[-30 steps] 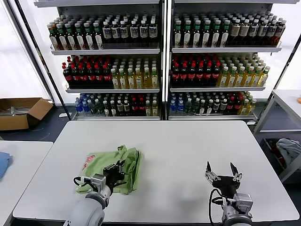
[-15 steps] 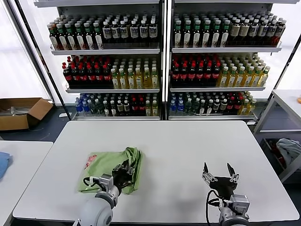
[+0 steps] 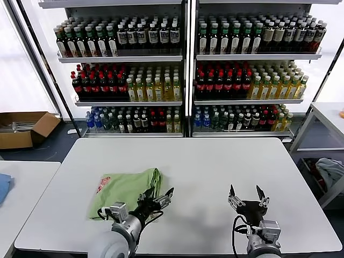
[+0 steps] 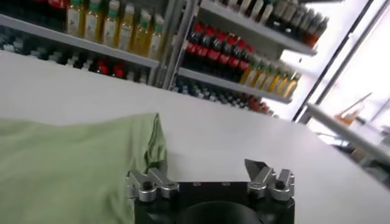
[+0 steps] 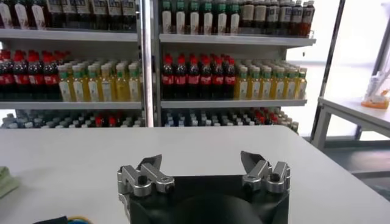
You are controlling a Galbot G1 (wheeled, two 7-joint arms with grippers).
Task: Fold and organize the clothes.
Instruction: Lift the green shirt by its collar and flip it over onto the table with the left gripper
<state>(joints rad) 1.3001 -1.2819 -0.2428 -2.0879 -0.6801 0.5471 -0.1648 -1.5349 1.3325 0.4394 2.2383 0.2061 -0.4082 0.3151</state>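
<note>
We take the white table (image 3: 215, 172) as our landmark. On its left half, toward the near edge, lies the light green polo shirt (image 3: 126, 189), folded into a compact, roughly rectangular pad that rests flat on the tabletop, with a red-and-white print (image 3: 102, 186) showing near its left edge. Our left gripper (image 3: 157, 200) hovers low over the table just beside the shirt's right-hand folded edge; its fingers (image 4: 148, 183) stand spread wide apart and we see nothing between them, so it has hold of nothing. In our left wrist view the green fabric fills the area beside one finger, its folded edge ending next to the gripper body, while the bare tabletop stretches ahead. Our right gripper (image 3: 248, 199) waits over the right half of the table, near the front edge and well apart from the shirt, its fingers (image 5: 150, 171) likewise spread wide and empty. Behind the table rise shelves of bottles (image 3: 188, 70). Off the table's left side we see a cardboard box (image 3: 24, 128) on the floor, and a second white table (image 3: 24, 185) carrying a blue cloth (image 3: 4, 187) at its edge.
</note>
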